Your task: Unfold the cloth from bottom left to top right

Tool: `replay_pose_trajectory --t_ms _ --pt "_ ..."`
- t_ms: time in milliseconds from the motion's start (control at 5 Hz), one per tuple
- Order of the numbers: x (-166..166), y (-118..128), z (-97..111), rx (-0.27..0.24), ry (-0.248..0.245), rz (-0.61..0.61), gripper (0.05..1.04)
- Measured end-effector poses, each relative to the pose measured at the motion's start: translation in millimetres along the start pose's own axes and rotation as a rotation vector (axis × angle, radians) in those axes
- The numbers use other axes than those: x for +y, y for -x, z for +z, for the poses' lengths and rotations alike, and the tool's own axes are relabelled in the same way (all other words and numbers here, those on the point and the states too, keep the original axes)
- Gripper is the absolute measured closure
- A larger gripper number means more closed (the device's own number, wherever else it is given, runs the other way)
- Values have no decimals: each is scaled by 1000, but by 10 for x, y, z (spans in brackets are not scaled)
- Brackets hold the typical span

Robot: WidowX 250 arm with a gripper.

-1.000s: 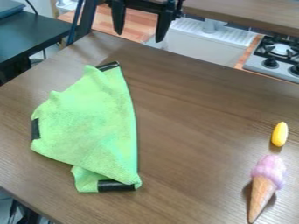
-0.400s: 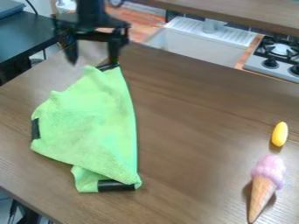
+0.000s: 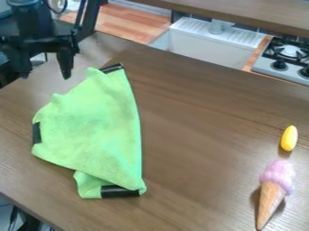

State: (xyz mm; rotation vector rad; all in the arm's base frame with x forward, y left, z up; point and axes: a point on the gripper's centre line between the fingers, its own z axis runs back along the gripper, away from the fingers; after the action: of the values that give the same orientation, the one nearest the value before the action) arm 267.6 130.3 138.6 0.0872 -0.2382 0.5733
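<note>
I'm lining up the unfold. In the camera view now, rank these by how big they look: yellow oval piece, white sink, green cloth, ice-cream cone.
Largest to smallest, as they look:
1. green cloth
2. white sink
3. ice-cream cone
4. yellow oval piece

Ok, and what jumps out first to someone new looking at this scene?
The bright green cloth, lying rumpled and partly folded on the left of the brown table, with black patches at its top, left and bottom edges. Next, the toy ice cream cone with its pink scoop at lower right, a yellow oval object just above it. Then the black gripper at upper left, its fingers apart.
</note>
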Motion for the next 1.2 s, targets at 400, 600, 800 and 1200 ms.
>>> replay_pose_trajectory --t_ms 400,600,800,1200 --pt "224 237 -329 -48 -48 79 83" --pt "248 321 -497 -53 -38 140 83" --pt "317 356 -547 -30 -20 200 83" --pt "418 375 -590 -10 -24 233 83"
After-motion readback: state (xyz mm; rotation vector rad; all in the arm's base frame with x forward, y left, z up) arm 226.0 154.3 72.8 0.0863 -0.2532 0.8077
